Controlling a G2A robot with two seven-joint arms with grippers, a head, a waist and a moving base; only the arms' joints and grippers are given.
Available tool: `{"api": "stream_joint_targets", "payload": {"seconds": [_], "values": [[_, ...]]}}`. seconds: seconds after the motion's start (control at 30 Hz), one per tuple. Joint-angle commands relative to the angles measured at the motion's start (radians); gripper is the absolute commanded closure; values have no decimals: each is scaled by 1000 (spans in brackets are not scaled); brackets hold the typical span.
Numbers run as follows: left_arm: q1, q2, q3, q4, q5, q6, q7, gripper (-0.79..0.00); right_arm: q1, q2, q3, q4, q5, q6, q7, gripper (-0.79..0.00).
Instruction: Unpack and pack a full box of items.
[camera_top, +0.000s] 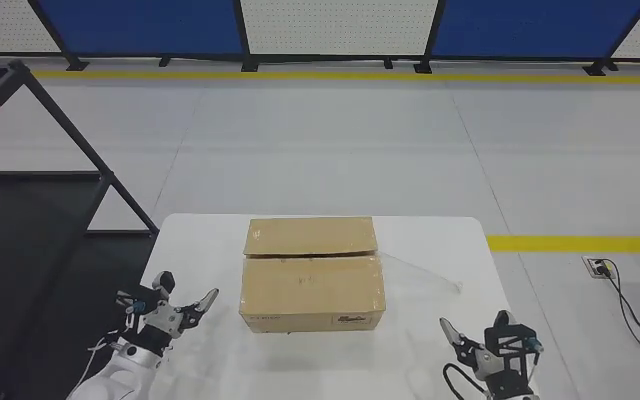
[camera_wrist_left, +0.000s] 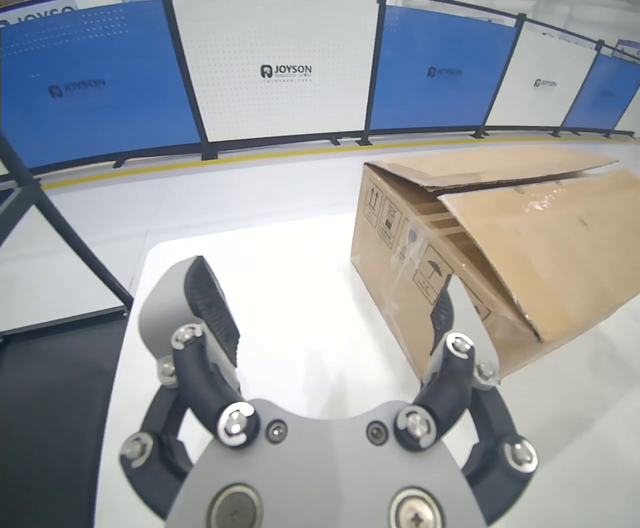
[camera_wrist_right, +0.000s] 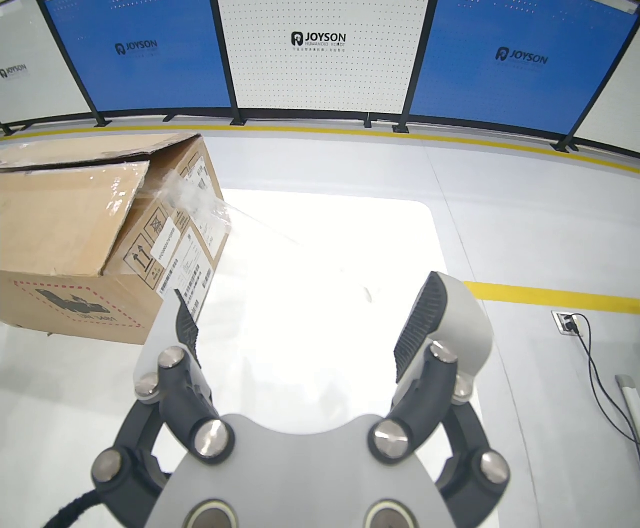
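Observation:
A brown cardboard box (camera_top: 311, 273) stands in the middle of the white table (camera_top: 430, 255), its two top flaps folded over but loose and slightly raised. A strip of clear tape (camera_wrist_right: 235, 215) hangs off its right end onto the table. My left gripper (camera_top: 184, 303) is near the table's front left corner, open and empty, apart from the box (camera_wrist_left: 500, 250). My right gripper (camera_top: 478, 333) is near the front right corner, open and empty, well clear of the box (camera_wrist_right: 90, 235). In the wrist views my left gripper (camera_wrist_left: 325, 300) and right gripper (camera_wrist_right: 305, 315) hold nothing.
A black metal frame (camera_top: 70, 140) stands left of the table over a dark floor patch. Blue and white partition panels (camera_top: 330, 25) line the back. A floor socket with a cable (camera_top: 600, 268) lies to the right.

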Motion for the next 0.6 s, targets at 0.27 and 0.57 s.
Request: {"api": "stream_joint_targets", "payload": {"seconds": [0.27, 0.57], "values": [[-14, 0, 17, 7, 21, -3, -12, -785, 1, 0, 1, 2, -24, 19, 29, -785], [-9, 0, 21, -15, 8, -14, -12, -785, 4, 0, -9, 5, -33, -42, 17, -785]]}}
